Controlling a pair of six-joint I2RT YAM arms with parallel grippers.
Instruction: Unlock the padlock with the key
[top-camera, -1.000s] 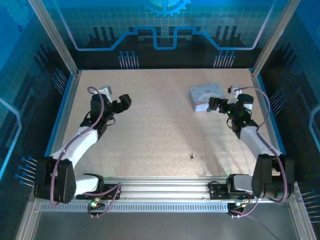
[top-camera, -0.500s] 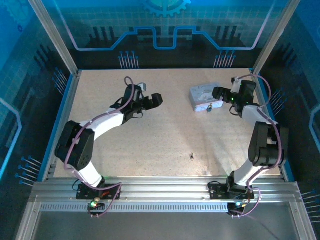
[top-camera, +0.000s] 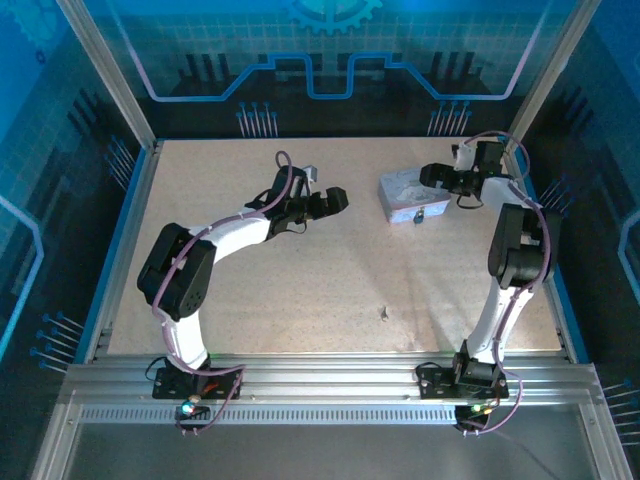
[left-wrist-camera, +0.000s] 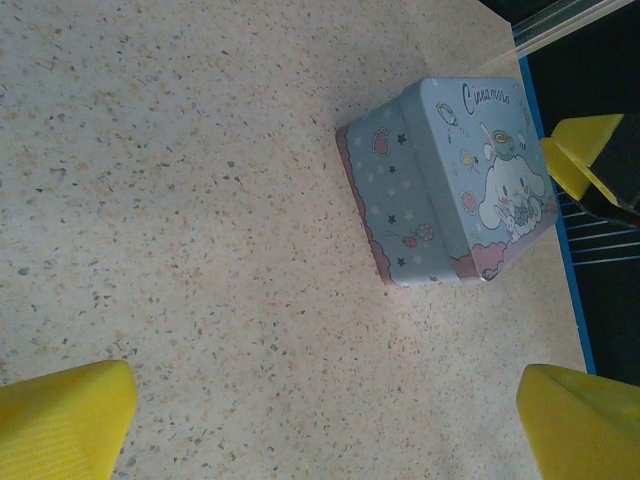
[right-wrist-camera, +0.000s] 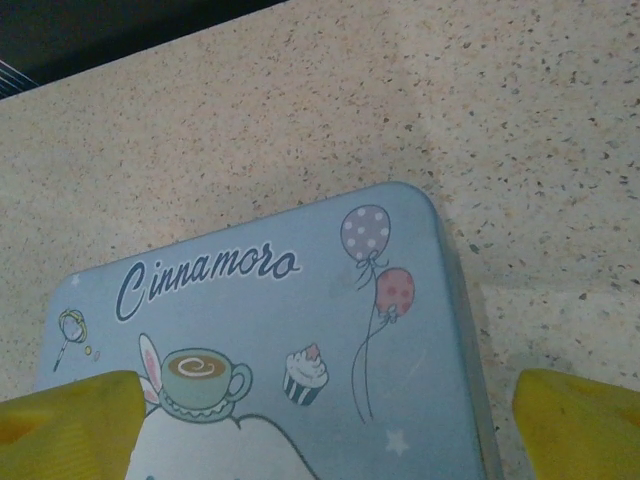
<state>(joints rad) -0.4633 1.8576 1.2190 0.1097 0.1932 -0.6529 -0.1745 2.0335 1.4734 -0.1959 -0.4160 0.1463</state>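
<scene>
Beige, speckled composite forms the surface (top-camera: 300, 270) under both arms. From the top camera, a pale lavender-blue rectangular tin box printed with cartoon figures (top-camera: 408, 188) lies in the upper right of the frame. Against its lower edge sits the tiny blue-teal padlock (top-camera: 420, 213), too small in that view for its shackle to be made out. The slim dark metal key (top-camera: 384, 314) lies alone on bare surface in the lower centre of the frame, well apart from the padlock and from both arms.

The left claw (top-camera: 337, 199) hangs over the surface in the upper middle of the top view, left of the tin box and apart from it, pointing toward it. In the left wrist view its yellow fingertips (left-wrist-camera: 62, 415) sit at the two lower corners, spread wide with nothing between them. The tin box lies in the upper right of that frame, showing a side wall with stars and hearts. A yellow fingertip of the other arm (left-wrist-camera: 578, 150) shows just past the box's right edge.

The right claw (top-camera: 430, 177) hovers at the upper right corner of the tin box. In the right wrist view its yellow fingers (right-wrist-camera: 66, 420) stand far apart at the lower corners, gripping nothing. The printed lid (right-wrist-camera: 300, 340) fills the space between them, with lettering, two balloons, a cup and a cupcake on it.
</scene>
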